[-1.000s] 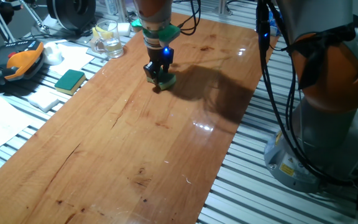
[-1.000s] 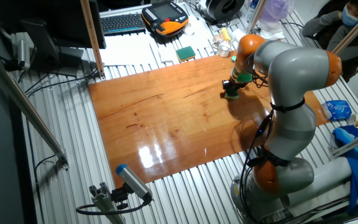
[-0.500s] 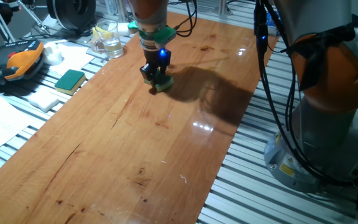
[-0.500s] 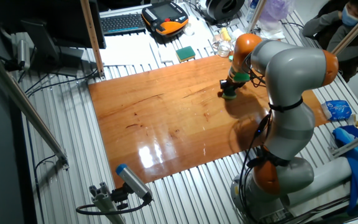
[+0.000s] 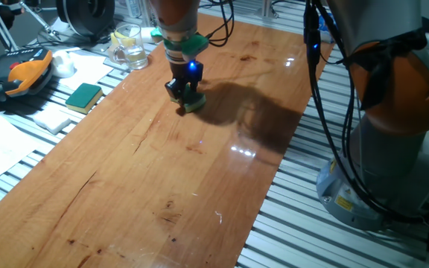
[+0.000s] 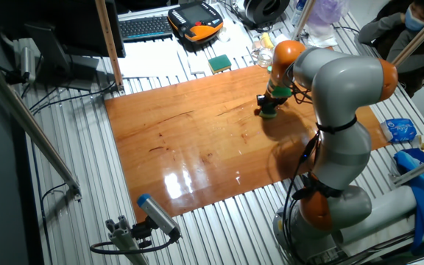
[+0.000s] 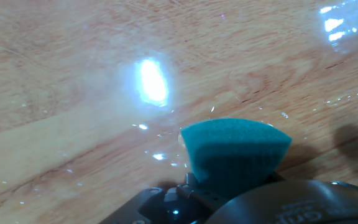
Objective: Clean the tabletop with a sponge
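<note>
The tabletop (image 5: pixel 162 171) is a long glossy reddish-brown board, also in the other fixed view (image 6: pixel 190 140). My gripper (image 5: pixel 185 97) points straight down and is shut on the small teal sponge (image 5: pixel 193 104), pressing it onto the board near its far end. In the other fixed view the gripper (image 6: pixel 268 107) and sponge (image 6: pixel 269 114) sit at the board's far right part. In the hand view the teal sponge (image 7: pixel 235 150) fills the lower middle against the wet, shiny wood (image 7: pixel 73 124); the fingers are hidden there.
A flat rectangular green sponge (image 5: pixel 84 95) lies on the slatted metal table left of the board, also in the other fixed view (image 6: pixel 220 63). A glass jug (image 5: pixel 129 46) stands by the board's far left edge. An orange pendant (image 5: pixel 28 73) lies further left. The arm's base (image 5: pixel 393 149) stands right of the board.
My gripper has slid the sponge a short way left across the board, toward its near end. The sponge stays gripped and pressed on the wood.
</note>
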You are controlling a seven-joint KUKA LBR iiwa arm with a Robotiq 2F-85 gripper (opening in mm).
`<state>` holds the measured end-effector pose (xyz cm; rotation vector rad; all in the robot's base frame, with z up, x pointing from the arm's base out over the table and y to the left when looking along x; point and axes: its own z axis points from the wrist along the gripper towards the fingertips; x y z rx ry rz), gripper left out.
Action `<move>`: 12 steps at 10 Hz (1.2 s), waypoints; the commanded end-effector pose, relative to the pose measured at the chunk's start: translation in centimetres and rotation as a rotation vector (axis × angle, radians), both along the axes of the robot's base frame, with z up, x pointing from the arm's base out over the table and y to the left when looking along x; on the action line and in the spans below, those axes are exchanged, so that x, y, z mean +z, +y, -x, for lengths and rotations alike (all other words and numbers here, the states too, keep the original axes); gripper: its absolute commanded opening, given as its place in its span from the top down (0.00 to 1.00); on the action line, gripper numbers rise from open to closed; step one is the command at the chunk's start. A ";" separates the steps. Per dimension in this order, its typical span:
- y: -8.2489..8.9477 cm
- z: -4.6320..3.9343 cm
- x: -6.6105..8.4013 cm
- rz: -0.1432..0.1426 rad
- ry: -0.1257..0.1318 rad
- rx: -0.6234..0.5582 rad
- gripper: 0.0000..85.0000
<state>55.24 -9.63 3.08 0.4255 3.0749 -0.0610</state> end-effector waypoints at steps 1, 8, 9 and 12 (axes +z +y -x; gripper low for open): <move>0.4 -0.06 0.1 0.002 0.000 -0.008 0.40; 3.4 0.59 -0.4 0.009 -0.005 -0.063 0.40; 3.7 0.65 -0.4 0.012 -0.004 -0.069 0.40; 3.1 0.59 -0.9 0.016 -0.002 -0.058 0.40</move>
